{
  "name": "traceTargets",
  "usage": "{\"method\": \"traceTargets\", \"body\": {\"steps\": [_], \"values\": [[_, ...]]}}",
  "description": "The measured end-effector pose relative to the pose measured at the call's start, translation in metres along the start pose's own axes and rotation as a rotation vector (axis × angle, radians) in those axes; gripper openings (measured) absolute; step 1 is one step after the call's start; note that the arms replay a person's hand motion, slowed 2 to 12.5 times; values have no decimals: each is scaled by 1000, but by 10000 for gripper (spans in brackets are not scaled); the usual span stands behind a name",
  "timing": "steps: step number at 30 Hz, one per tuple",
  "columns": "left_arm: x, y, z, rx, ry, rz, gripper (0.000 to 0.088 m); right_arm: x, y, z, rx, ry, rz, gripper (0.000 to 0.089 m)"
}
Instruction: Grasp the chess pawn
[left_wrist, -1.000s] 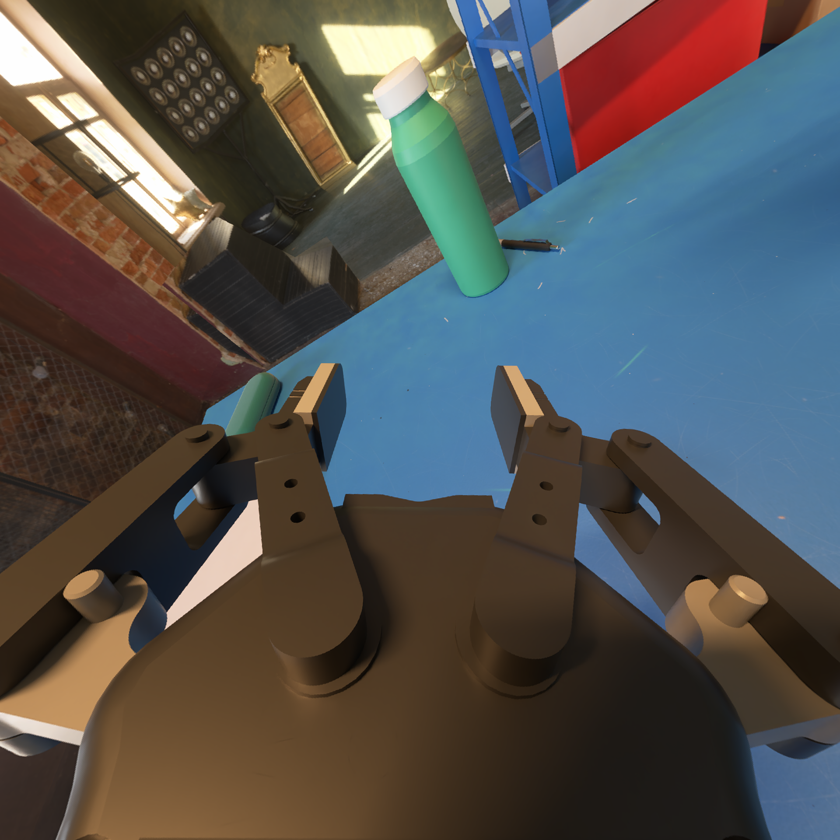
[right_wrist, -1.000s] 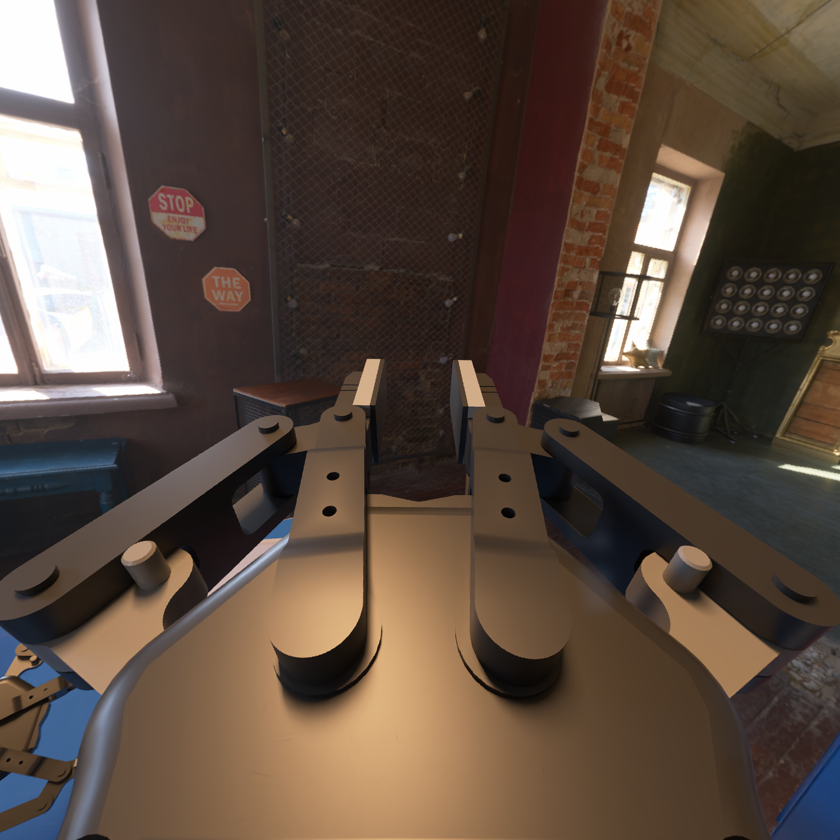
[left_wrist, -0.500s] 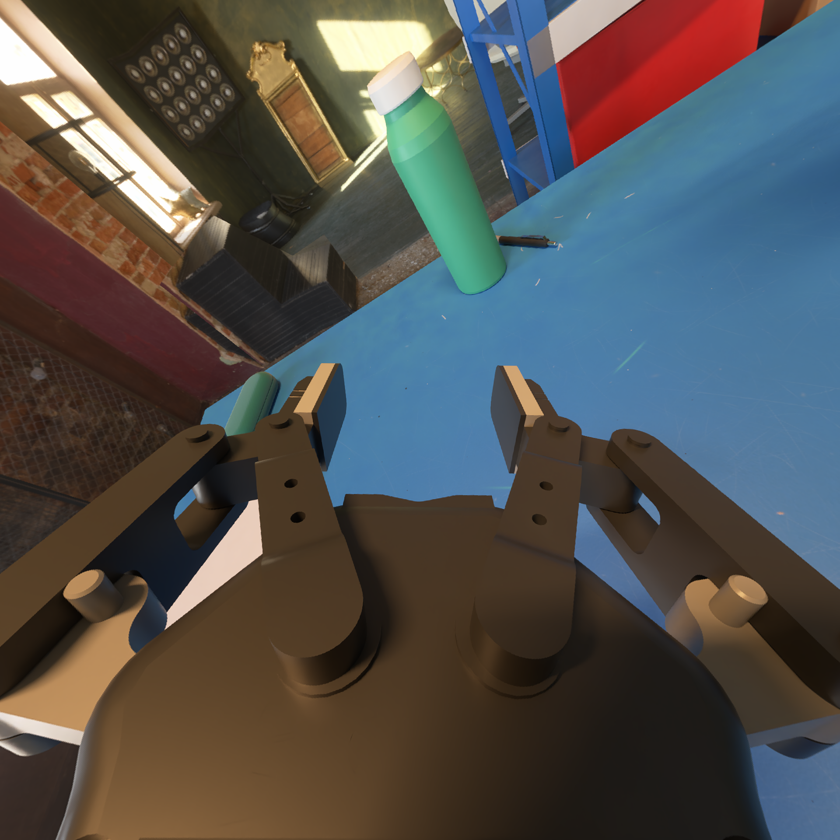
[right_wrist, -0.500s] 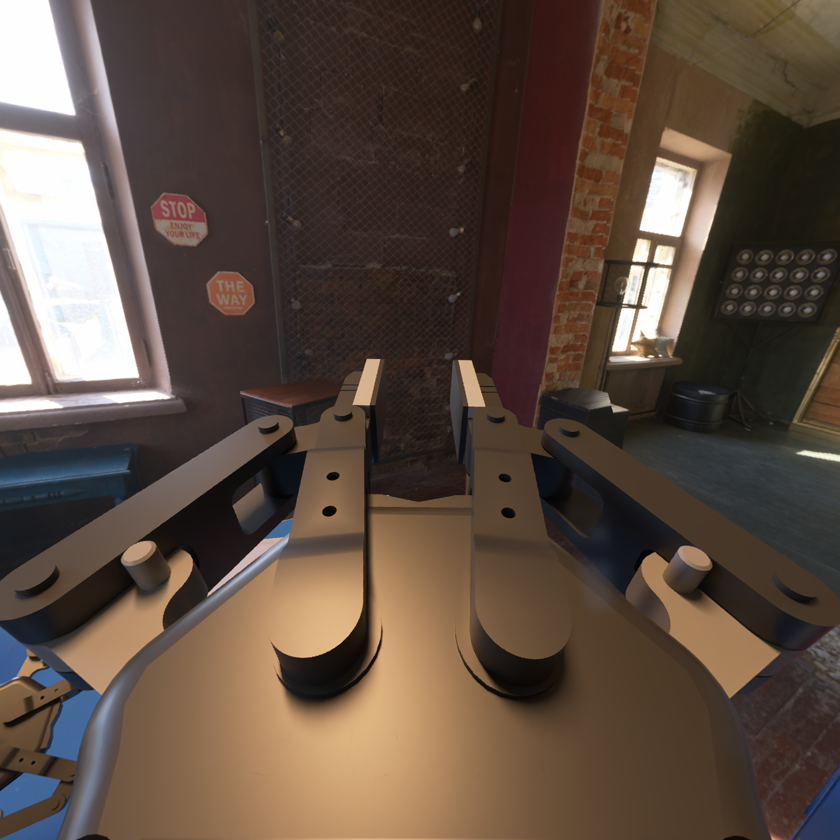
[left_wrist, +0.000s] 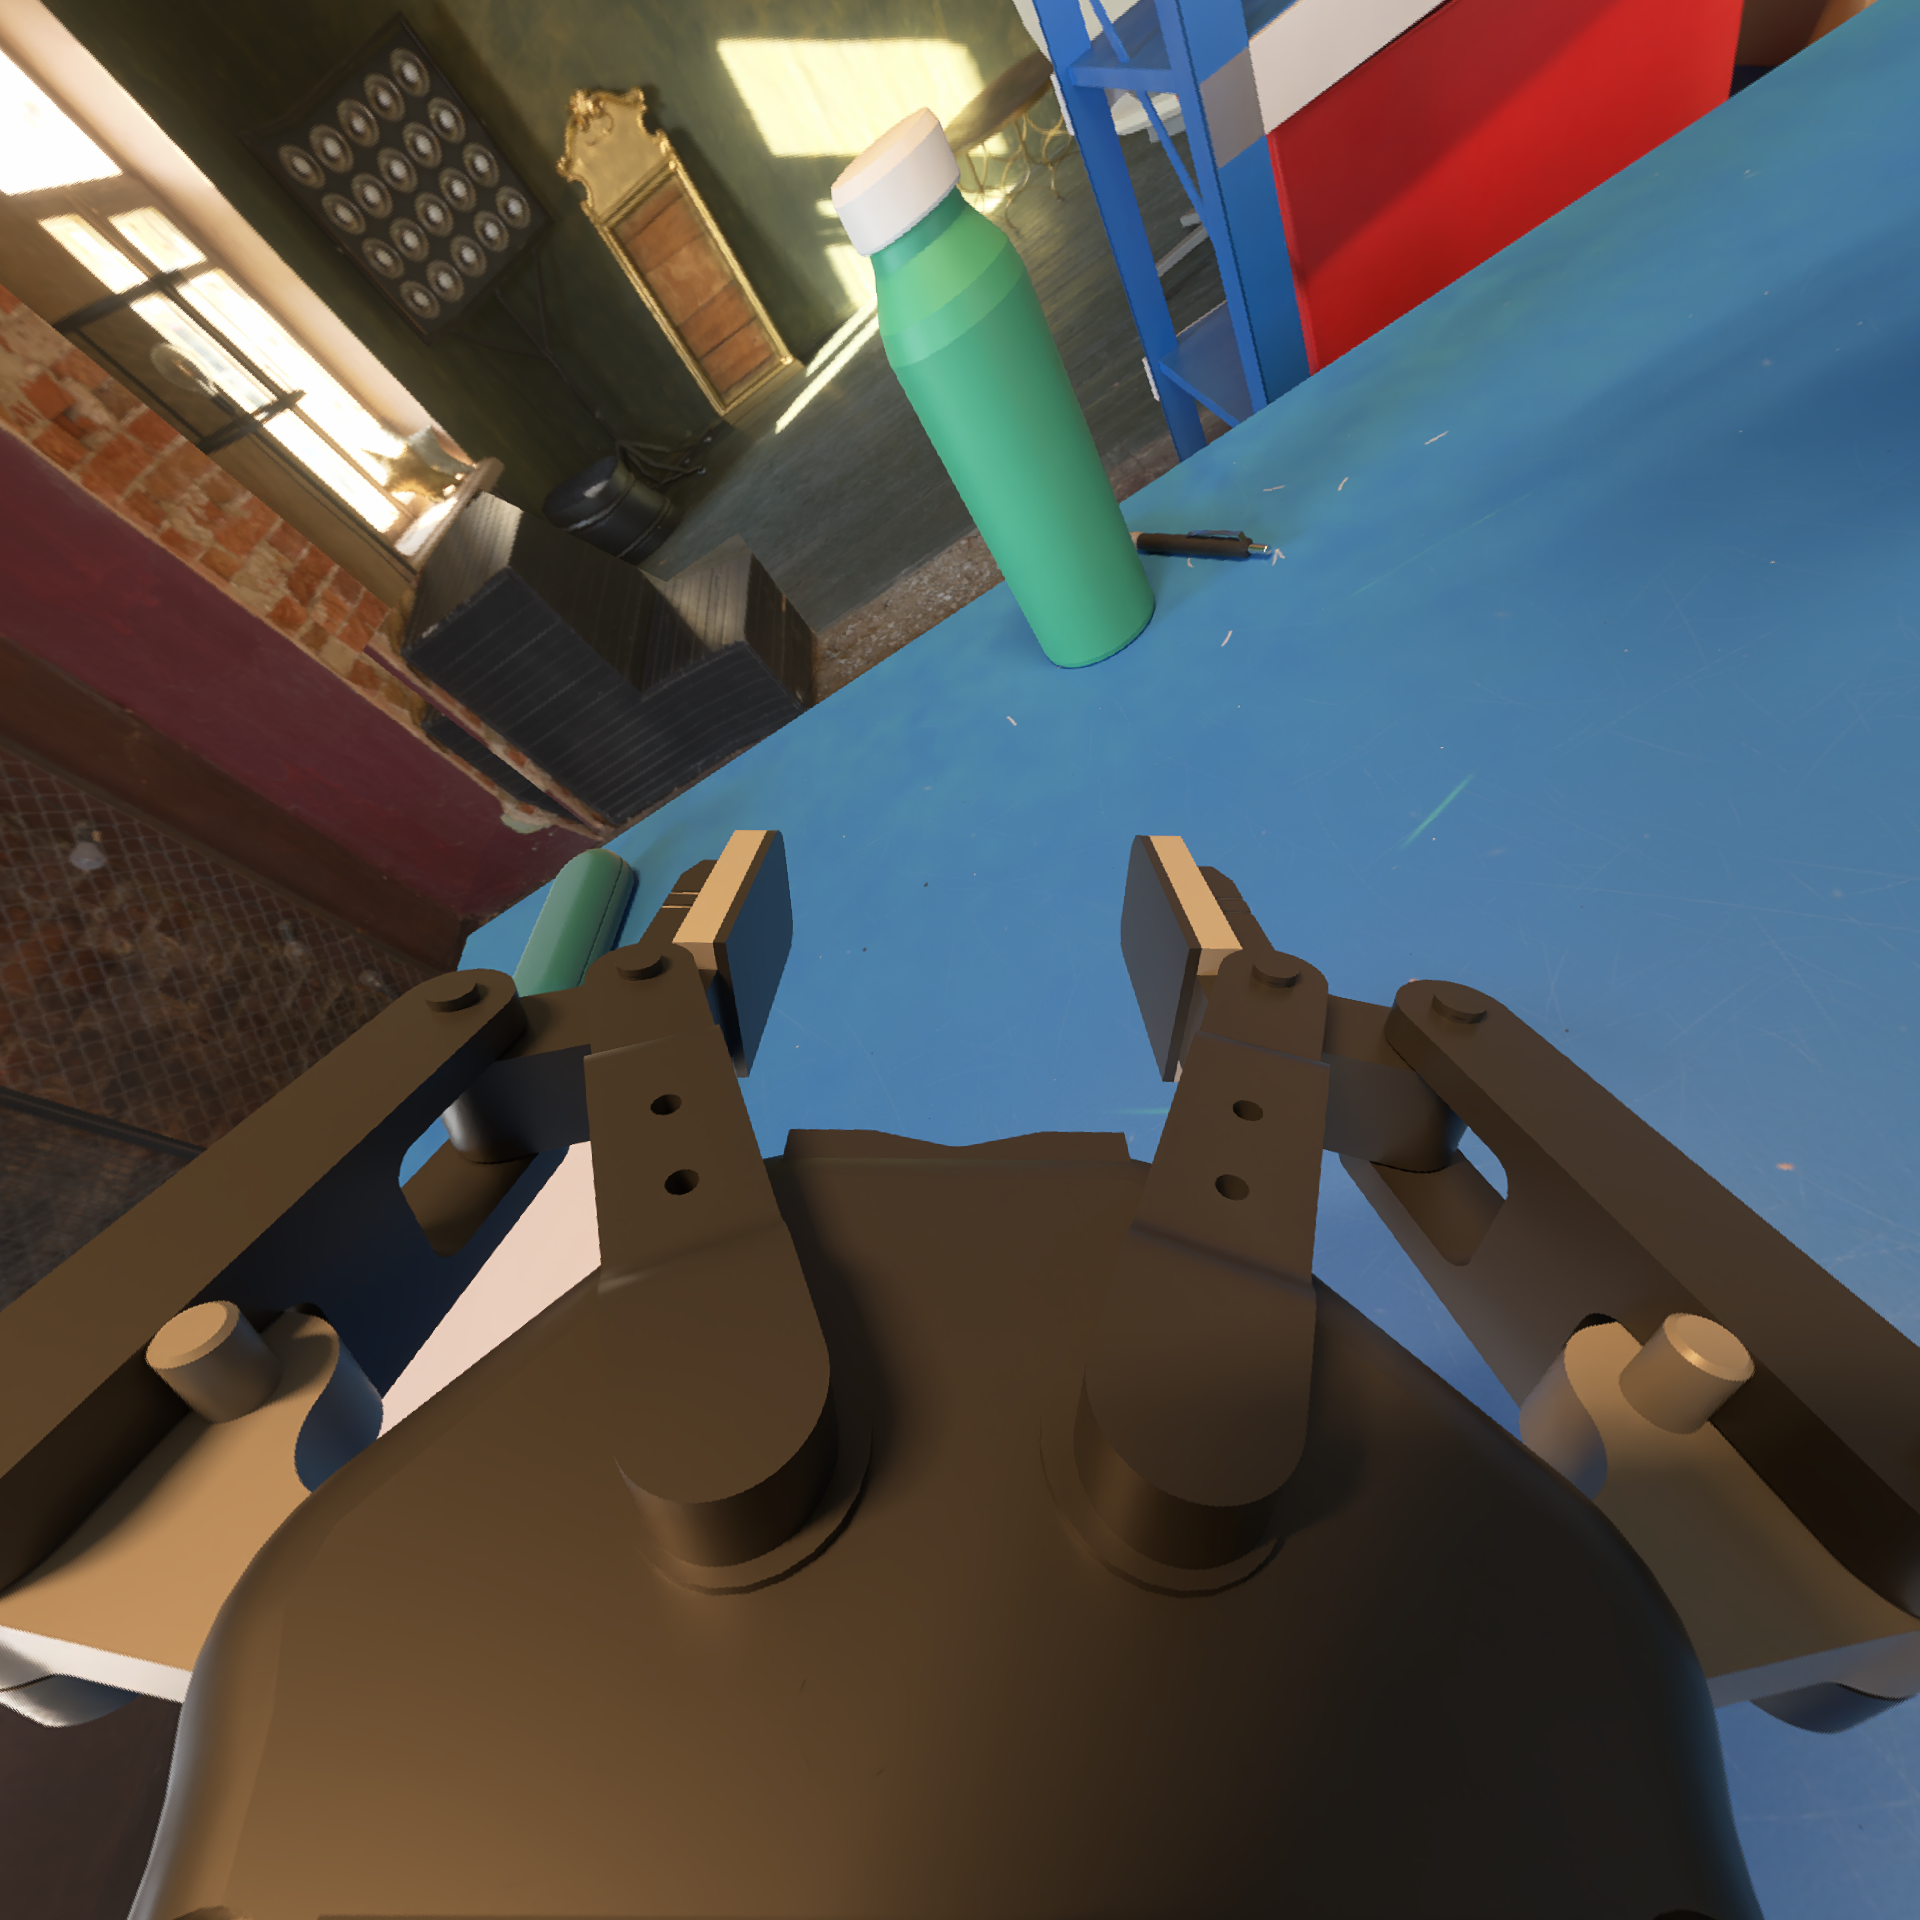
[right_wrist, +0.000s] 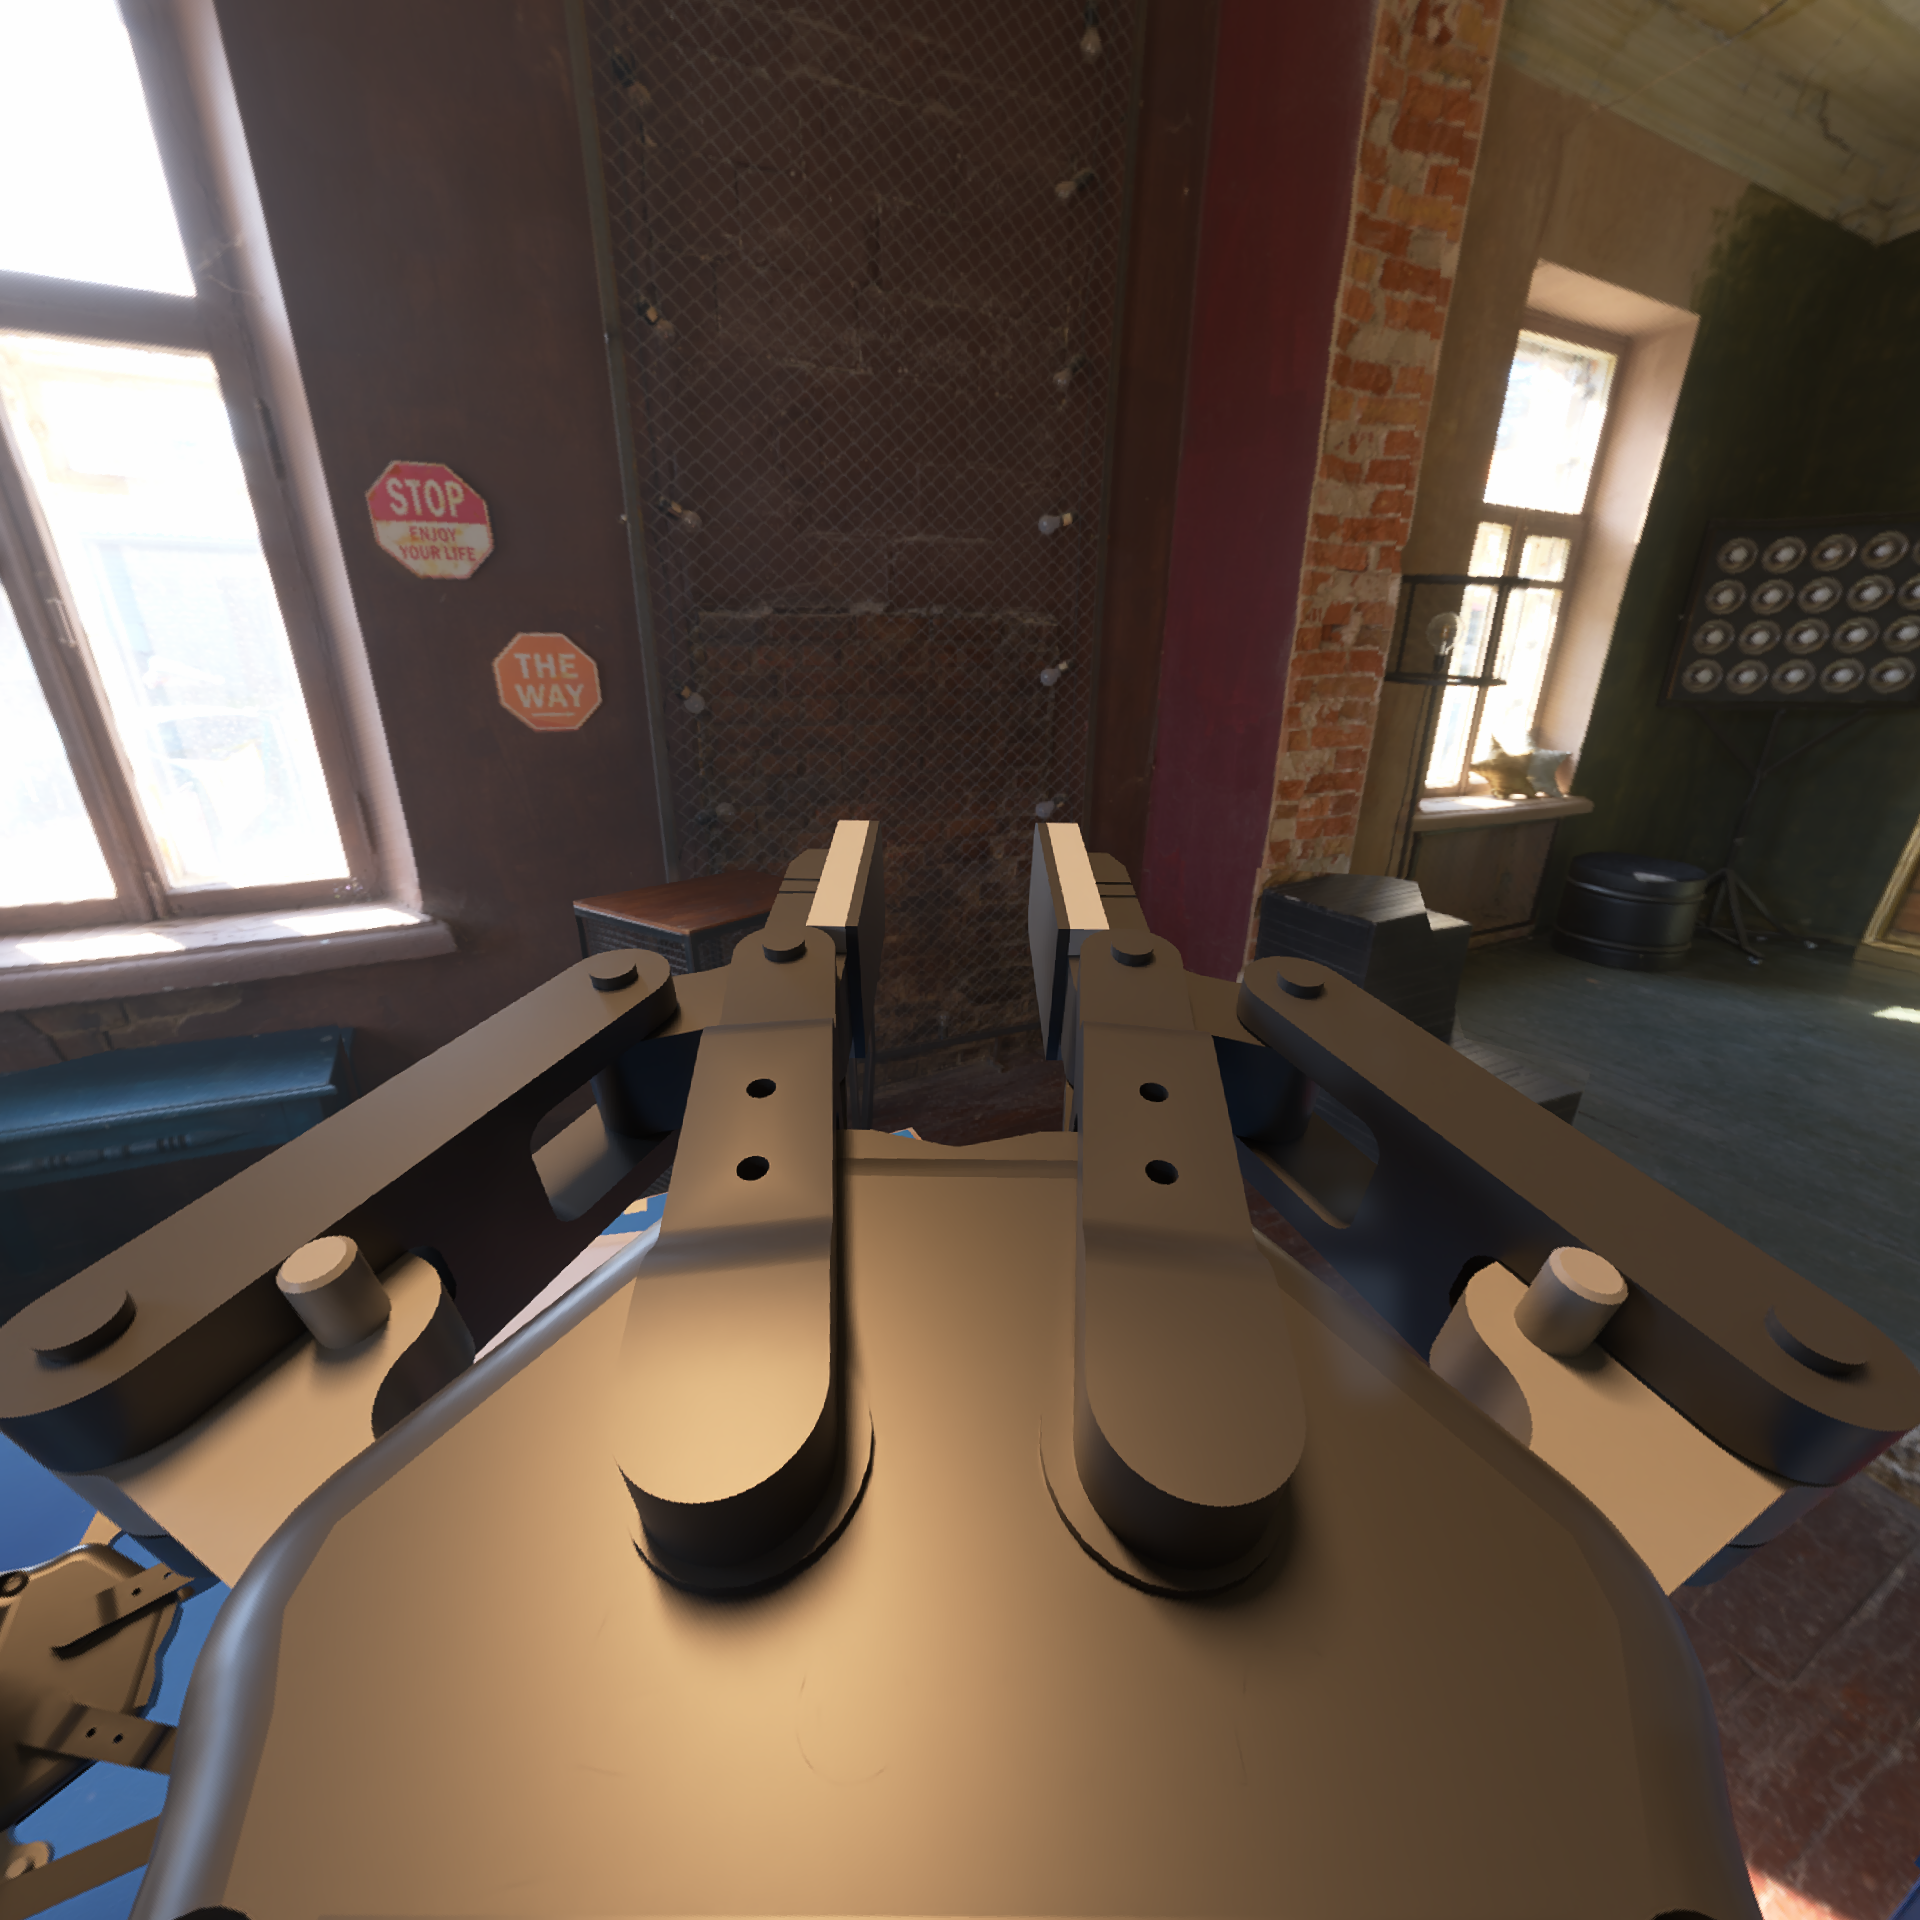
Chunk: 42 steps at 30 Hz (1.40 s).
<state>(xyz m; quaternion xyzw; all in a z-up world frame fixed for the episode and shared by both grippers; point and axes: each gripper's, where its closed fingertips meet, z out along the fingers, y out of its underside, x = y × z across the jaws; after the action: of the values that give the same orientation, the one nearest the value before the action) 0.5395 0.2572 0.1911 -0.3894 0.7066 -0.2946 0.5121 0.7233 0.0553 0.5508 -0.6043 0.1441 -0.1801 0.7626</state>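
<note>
No chess pawn shows in either view. My left gripper (left_wrist: 956, 914) is open and empty, held low over the blue table (left_wrist: 1455, 831), with bare table between its pads. My right gripper (right_wrist: 951, 894) points away from the table at a mesh-covered brick wall. Its jaws stand partly apart with nothing between them. The left gripper's linkage also shows at the lower left of the right wrist view (right_wrist: 73, 1662).
A tall green bottle with a white cap (left_wrist: 997, 416) stands near the table's far edge. A dark pen (left_wrist: 1195, 542) lies beside it. A small green cylinder (left_wrist: 571, 925) lies at the table corner, partly behind my left finger. A red and blue rack (left_wrist: 1455, 177) stands beyond the table.
The left wrist view has shifted slightly, with the bottle drifting a little up and left in frame. The right wrist view has swung slightly, the wall signs sliding right and down. Both jaw openings are unchanged.
</note>
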Motion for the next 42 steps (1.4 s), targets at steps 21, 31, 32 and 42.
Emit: {"method": "traceTargets", "body": {"steps": [21,31,32,42], "values": [[2,2,2,-8,6,3,571,-13,-4,7,-12,-19,-35,259],[3,2,2,-12,7,6,571,-25,-11,13,-31,-26,-74,261],[3,3,2,-12,7,7,571,-26,-12,13,-32,-27,-78,261],[3,3,3,-13,8,8,571,-40,-21,19,-41,-43,-117,262]]}}
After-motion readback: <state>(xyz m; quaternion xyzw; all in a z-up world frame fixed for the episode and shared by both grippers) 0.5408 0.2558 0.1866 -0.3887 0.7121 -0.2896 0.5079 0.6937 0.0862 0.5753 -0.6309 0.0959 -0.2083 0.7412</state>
